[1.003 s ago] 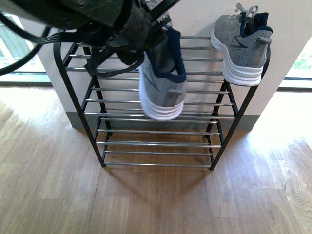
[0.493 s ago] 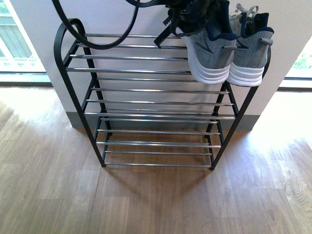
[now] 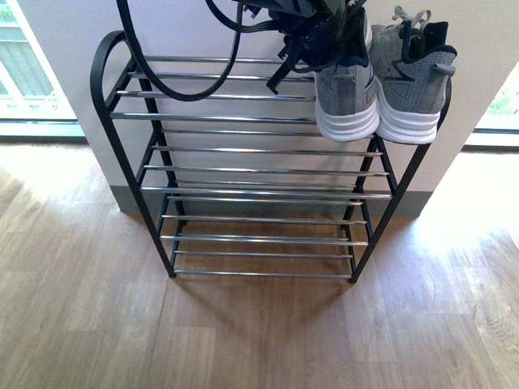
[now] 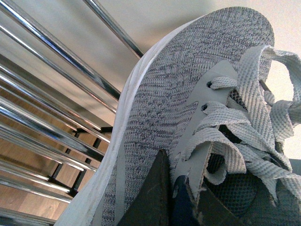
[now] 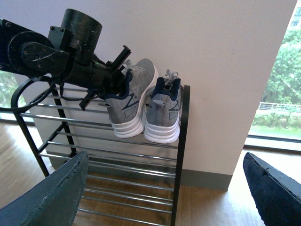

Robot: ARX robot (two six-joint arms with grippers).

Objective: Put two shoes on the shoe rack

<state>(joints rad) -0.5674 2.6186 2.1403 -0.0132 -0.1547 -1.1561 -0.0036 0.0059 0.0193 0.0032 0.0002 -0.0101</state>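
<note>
Two grey knit sneakers with white soles sit side by side at the right end of the shoe rack's (image 3: 243,118) top tier. The outer sneaker (image 3: 415,89) rests free, heel toward me. My left gripper (image 3: 339,44) is shut on the inner sneaker (image 3: 347,101) at its navy collar, sole on or just above the bars. The left wrist view shows dark fingers (image 4: 150,197) pinching the tongue edge beside the grey laces (image 4: 254,122). My right gripper (image 5: 164,197) stands open well back from the rack (image 5: 179,155), looking at both sneakers (image 5: 129,101).
The rack stands against a white wall on a wood floor (image 3: 259,332). Its lower tiers carry nothing. Black cables (image 3: 174,89) from the left arm droop over the top tier's left half. Windows flank the wall on both sides.
About two seconds ago the held sneaker hung sole-down in front of the rack's middle. The left arm carried it right and toward the wall, and it now sits beside the other sneaker on the top tier.
</note>
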